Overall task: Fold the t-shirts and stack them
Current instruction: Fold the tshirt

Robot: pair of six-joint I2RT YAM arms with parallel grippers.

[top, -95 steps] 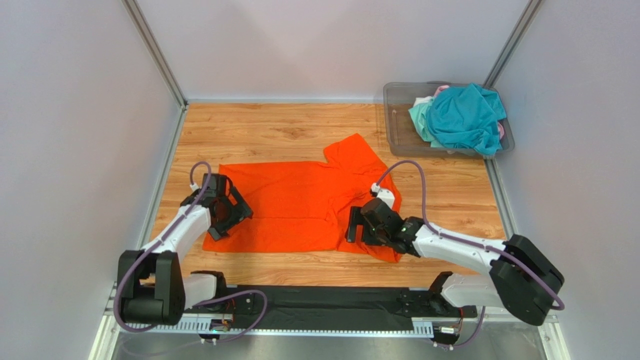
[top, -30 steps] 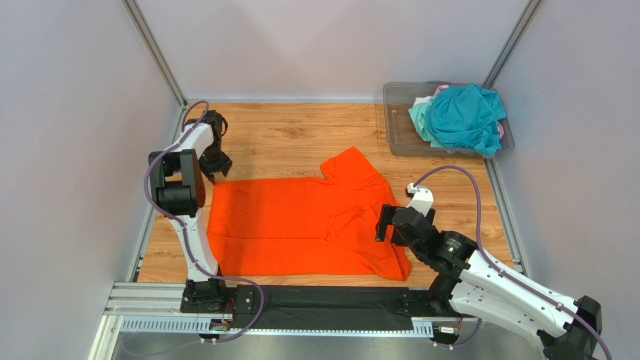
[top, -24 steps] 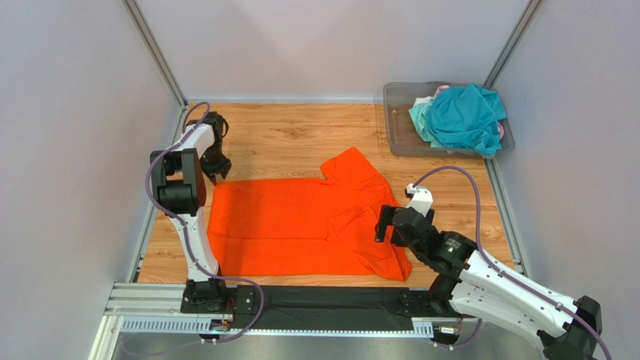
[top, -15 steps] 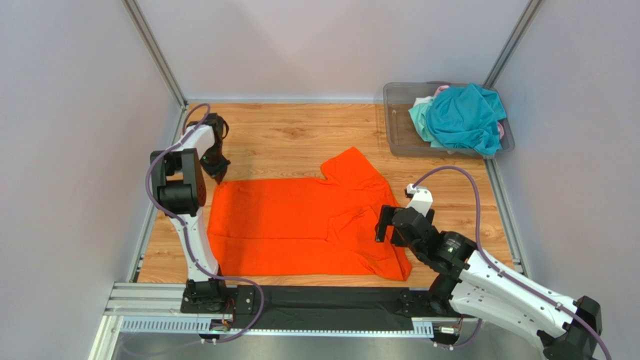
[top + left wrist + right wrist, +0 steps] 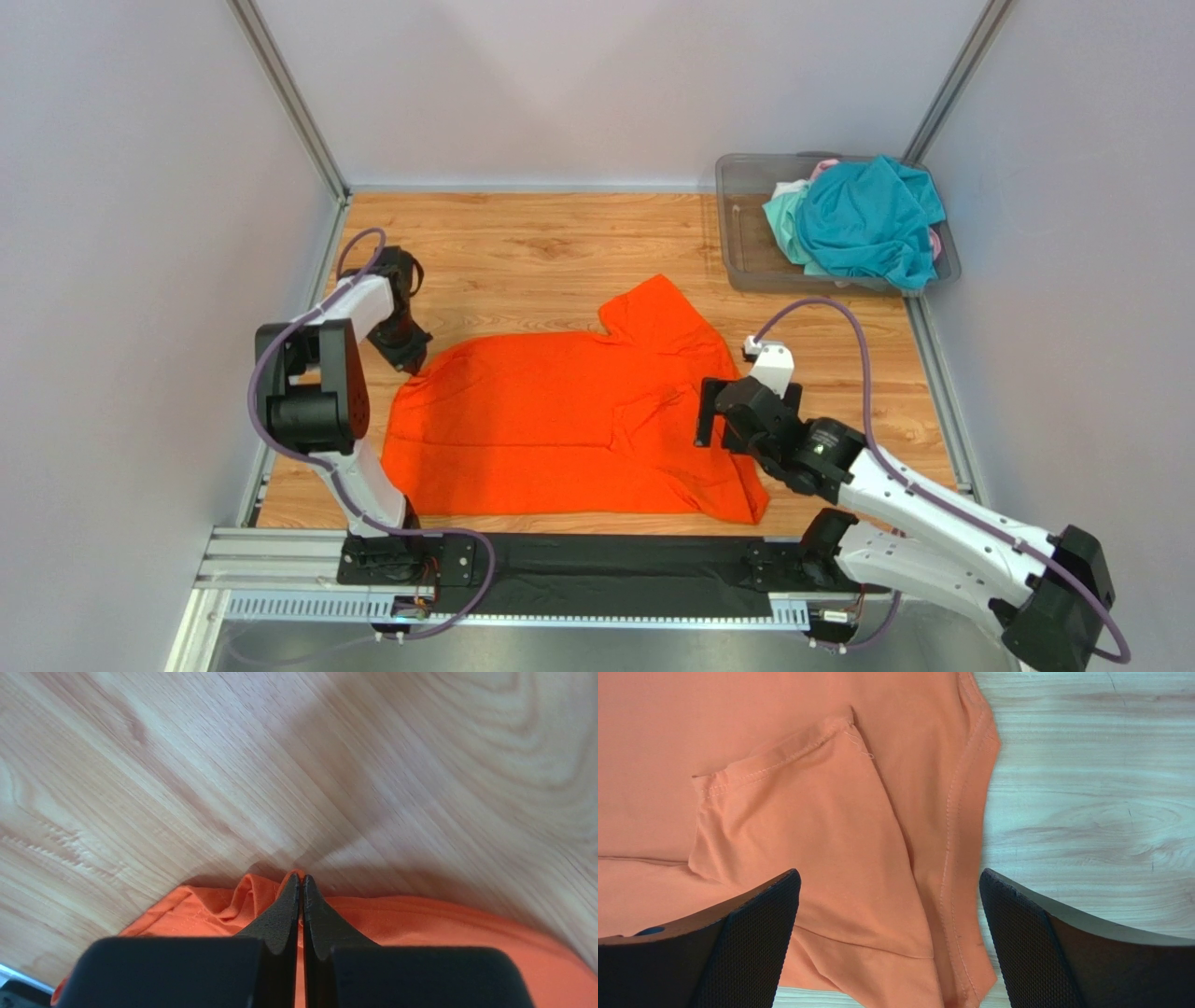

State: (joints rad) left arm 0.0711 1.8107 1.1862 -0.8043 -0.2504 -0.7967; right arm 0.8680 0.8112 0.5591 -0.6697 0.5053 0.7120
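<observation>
Fold starting: left gripper [image 5: 300, 885] pinches a hem corner of orange t-shirt [image 5: 561, 413], right gripper [image 5: 887, 882] spread over its other end, probably needs to grip there next.

Nothing can be read in any of the three views: no text, label, brand, number or sign. The orange t-shirt [image 5: 561, 420] shows only plain cloth and stitched seams up close, and the bench [image 5: 561, 252] shows only wood grain.
</observation>
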